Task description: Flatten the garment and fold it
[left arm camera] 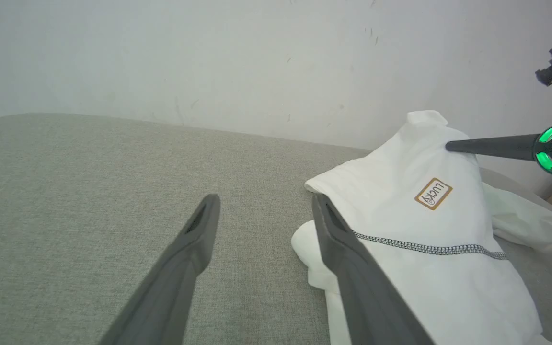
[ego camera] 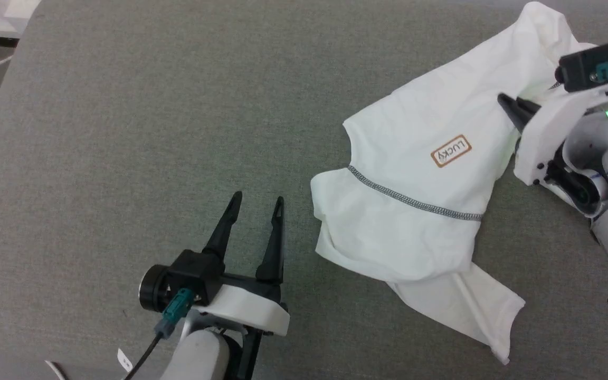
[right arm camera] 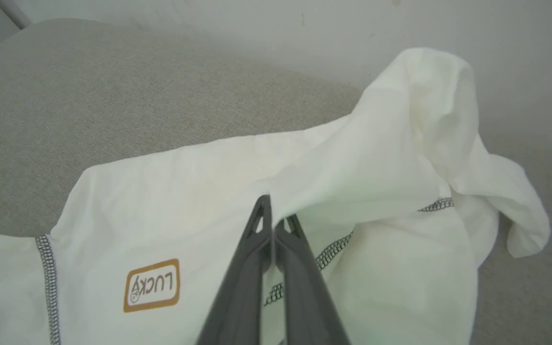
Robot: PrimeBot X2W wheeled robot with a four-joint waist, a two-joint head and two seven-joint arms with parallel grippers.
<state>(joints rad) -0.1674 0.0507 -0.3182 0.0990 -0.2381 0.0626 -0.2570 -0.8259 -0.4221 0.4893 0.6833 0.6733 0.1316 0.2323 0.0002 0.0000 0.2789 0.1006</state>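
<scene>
The flattening step looks barely begun. The garment [ego camera: 420, 174] lies crumpled on the right side of the grey cloth-covered table [ego camera: 124, 132], stretching from near its far edge toward the near one. Its body is bunched, a grey stitched seam [ego camera: 415, 200] runs across it, the brown-edged logo patch [ego camera: 450, 151] faces up, and one loose flap trails toward the near edge. The right gripper [ego camera: 510, 105] reaches in from the right with its two dark fingers pressed together. They appear clamped on a fold of the shirt, for the thin cloth rises in a peak at their tips. The left gripper [ego camera: 258, 198] hovers over bare table just left of the shirt, fingers spread wide and holding nothing. As I judge it, the next move calls for the left one to take a second edge or corner, so the two can draw the cloth taut and lay it flat. A pull from one side alone would likely just drag the heap. The table top is plain and even, and a pale, lightly scuffed wall [left arm camera: 209, 57] stands right behind its far edge.
</scene>
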